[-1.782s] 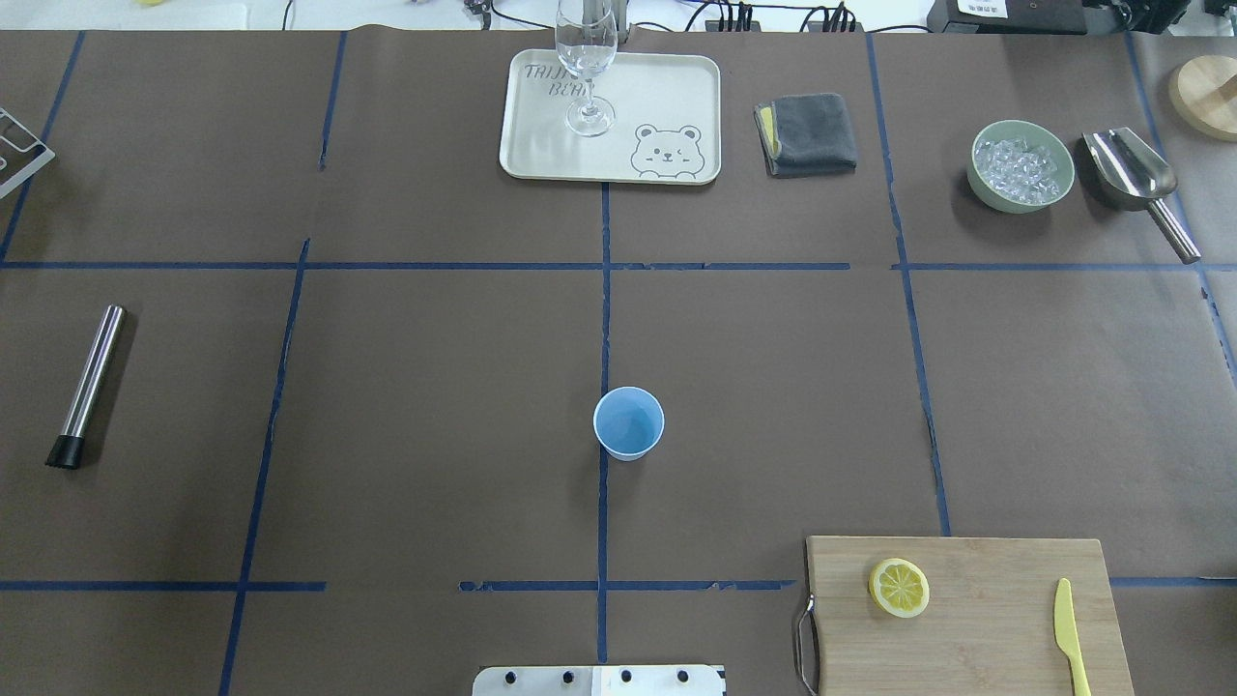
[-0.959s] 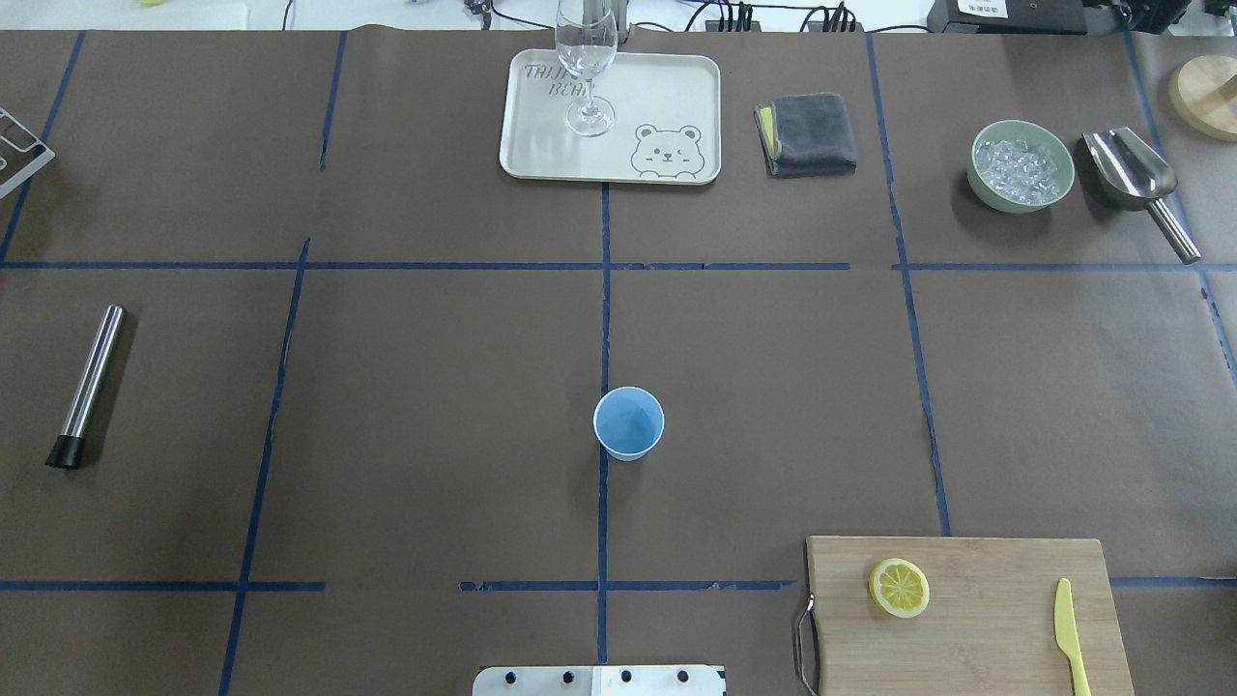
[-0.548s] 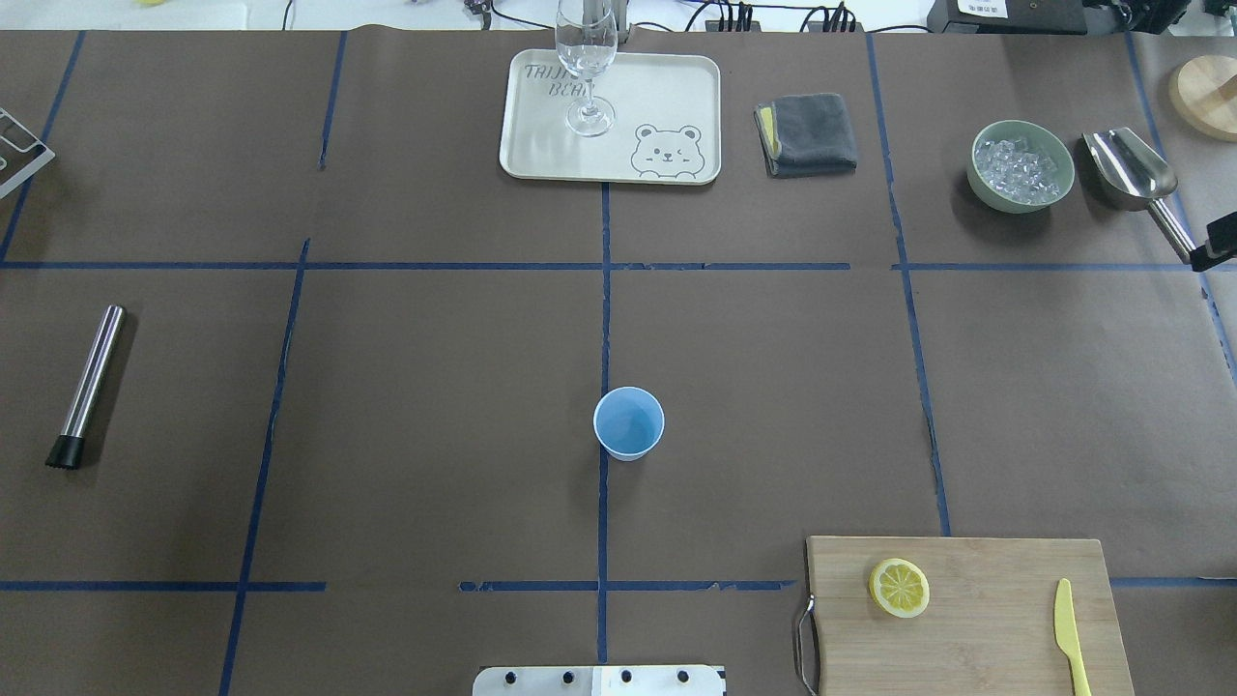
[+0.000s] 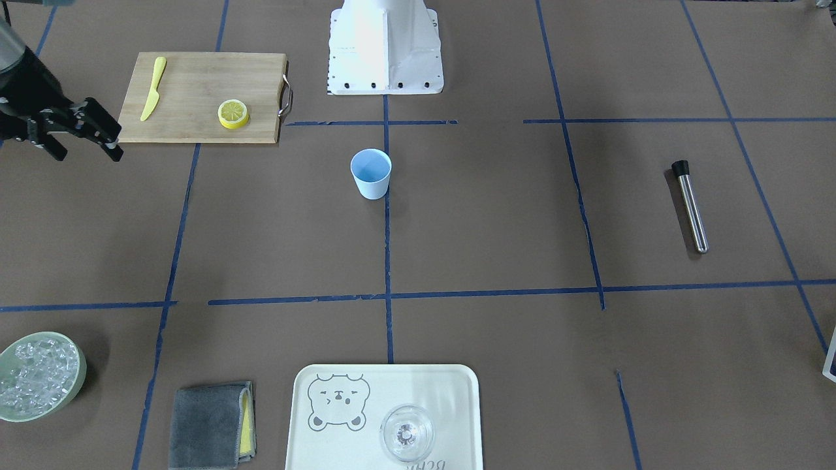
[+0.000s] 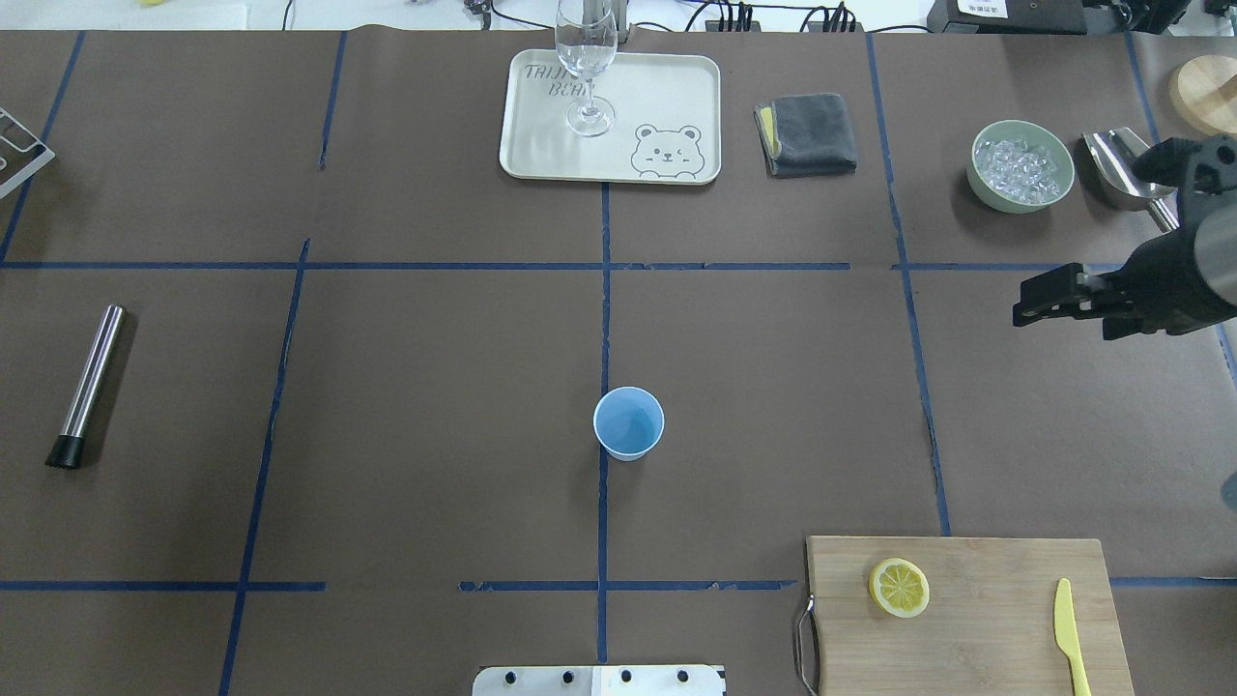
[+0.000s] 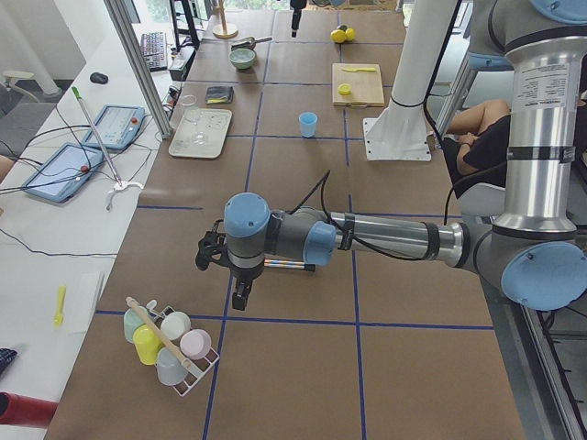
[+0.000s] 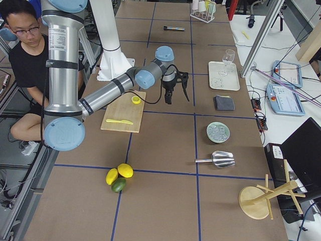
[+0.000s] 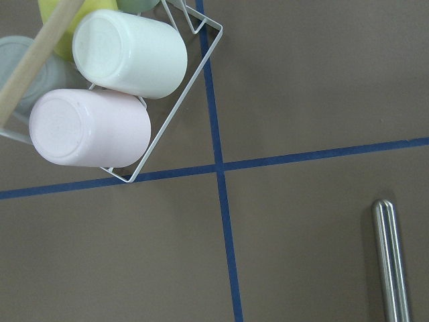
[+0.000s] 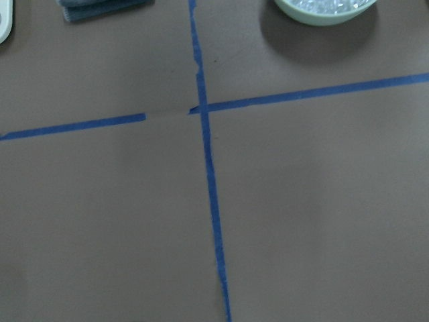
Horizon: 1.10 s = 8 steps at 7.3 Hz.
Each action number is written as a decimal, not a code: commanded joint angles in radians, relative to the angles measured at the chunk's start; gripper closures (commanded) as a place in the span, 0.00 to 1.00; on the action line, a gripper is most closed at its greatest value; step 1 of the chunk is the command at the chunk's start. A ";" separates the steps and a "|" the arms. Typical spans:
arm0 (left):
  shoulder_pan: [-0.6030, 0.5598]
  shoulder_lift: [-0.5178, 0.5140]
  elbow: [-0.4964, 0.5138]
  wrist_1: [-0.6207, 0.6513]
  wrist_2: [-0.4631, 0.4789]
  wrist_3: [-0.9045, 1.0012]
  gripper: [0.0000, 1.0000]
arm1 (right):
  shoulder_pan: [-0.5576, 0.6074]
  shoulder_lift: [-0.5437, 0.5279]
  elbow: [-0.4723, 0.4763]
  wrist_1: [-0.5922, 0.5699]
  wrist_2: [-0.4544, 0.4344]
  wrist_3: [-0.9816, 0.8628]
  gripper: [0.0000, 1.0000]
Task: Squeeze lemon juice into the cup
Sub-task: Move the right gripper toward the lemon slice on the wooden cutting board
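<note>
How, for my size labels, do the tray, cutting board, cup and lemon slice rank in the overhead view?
1. cutting board, partly cropped
2. tray
3. cup, barely ahead of
4. lemon slice

right hand (image 5: 1026, 302) come farther in, apparently above the table (image 5: 435, 338)

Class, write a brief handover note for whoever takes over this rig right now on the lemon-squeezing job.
Right gripper: jaws open, empty, above bare table short of the cutting board.
Left gripper: seen only from the side, jaws' state unclear; far from both things.
Lemon lies flat on the board; cup stands upright mid-table.
Done: nothing.
Left: grasp lemon, carry over cup, squeeze.
</note>
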 commanded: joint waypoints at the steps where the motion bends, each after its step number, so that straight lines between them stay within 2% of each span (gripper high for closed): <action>1: 0.001 0.000 -0.002 -0.017 0.000 -0.001 0.00 | -0.260 -0.007 0.070 0.019 -0.175 0.260 0.00; 2: 0.001 0.000 -0.002 -0.019 0.000 -0.001 0.00 | -0.428 -0.009 0.086 0.022 -0.343 0.376 0.00; 4: 0.001 0.000 -0.003 -0.020 0.000 -0.001 0.00 | -0.607 -0.054 0.080 0.075 -0.491 0.443 0.00; 5: 0.001 0.000 -0.003 -0.020 -0.002 -0.001 0.00 | -0.661 -0.091 0.069 0.110 -0.539 0.451 0.00; 8: 0.001 0.001 -0.015 -0.019 -0.002 -0.001 0.00 | -0.726 -0.081 0.011 0.114 -0.562 0.460 0.00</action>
